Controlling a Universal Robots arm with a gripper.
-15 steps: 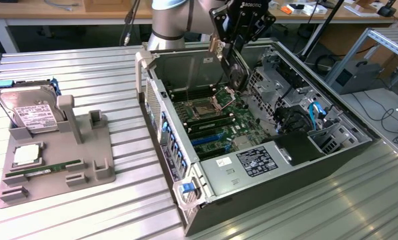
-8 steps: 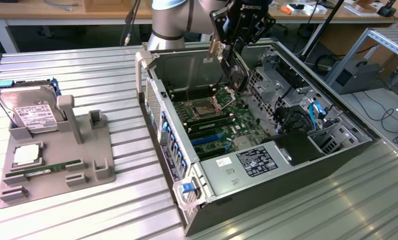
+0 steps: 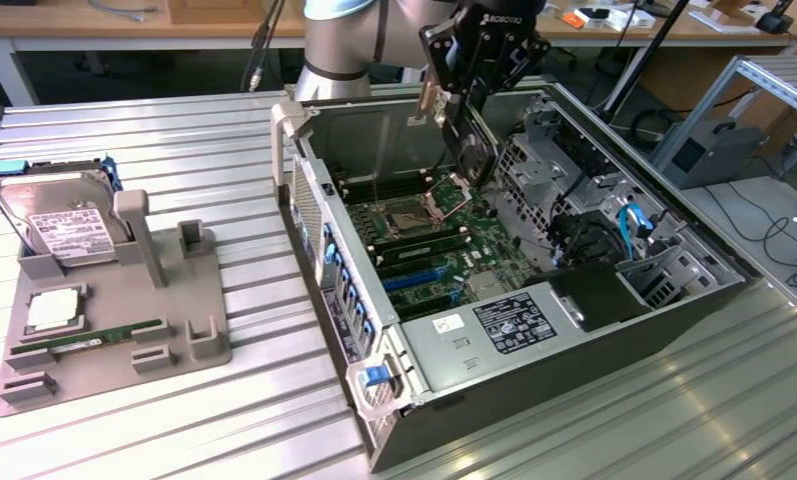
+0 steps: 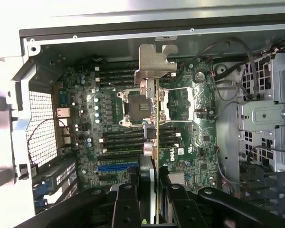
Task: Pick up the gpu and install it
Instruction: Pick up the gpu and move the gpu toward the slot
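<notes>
Fingers (image 4: pixel 128 204): partly closed, clamping the gpu (image 3: pixel 468 150) by both faces.
Gpu: upright, edge-on, silver bracket (image 4: pixel 156 64) at the far end, over the motherboard (image 3: pixel 432 235).
Case (image 3: pixel 505 420): open, lying on the tabletop (image 3: pixel 171 130).
Tray (image 3: pixel 105 370): nine o'clock of the case in the exterior view, carrying the hard drive (image 3: pixel 65 225) and memory stick (image 3: pixel 85 338).

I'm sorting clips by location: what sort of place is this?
Probably a robotics lab workbench: a robot gripper holds a gpu over an open computer case on a ribbed metal table, and a grey fixture beside it carries a hard drive and memory stick.
</notes>
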